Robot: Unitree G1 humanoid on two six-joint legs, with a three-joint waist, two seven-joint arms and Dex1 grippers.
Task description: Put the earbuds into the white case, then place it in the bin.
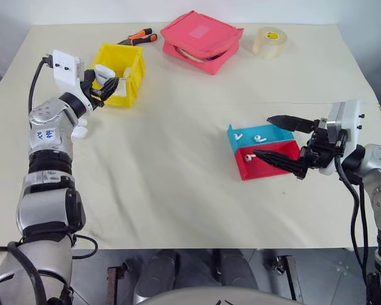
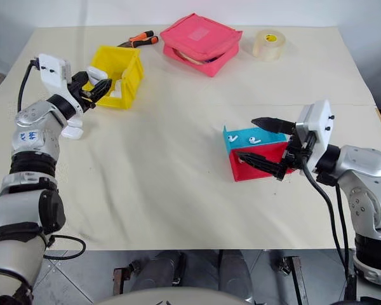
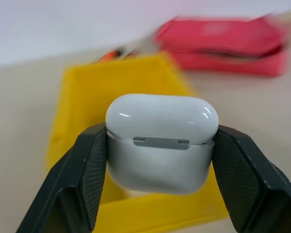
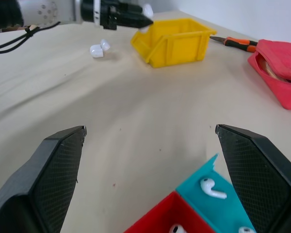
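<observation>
Cream cloth covers the tabletop [image 1: 178, 178], and the yellow bin [image 1: 122, 73] serves as landmark. At its low-cut front the left hand [image 1: 106, 86] is clamped on the closed white case [image 3: 161, 141], held level just short of the opening. Placing looks like the step in hand; next comes easing the case over the front lip and letting go. Behind the bin lie pliers [image 1: 138, 38] and a pink pouch [image 1: 201, 40]. Well to its right, earbuds [image 1: 260, 138] sit in teal and red trays [image 1: 265, 152], beside the right hand [image 1: 274, 137], spread wide and empty. Bare cloth between leaves ample room.
</observation>
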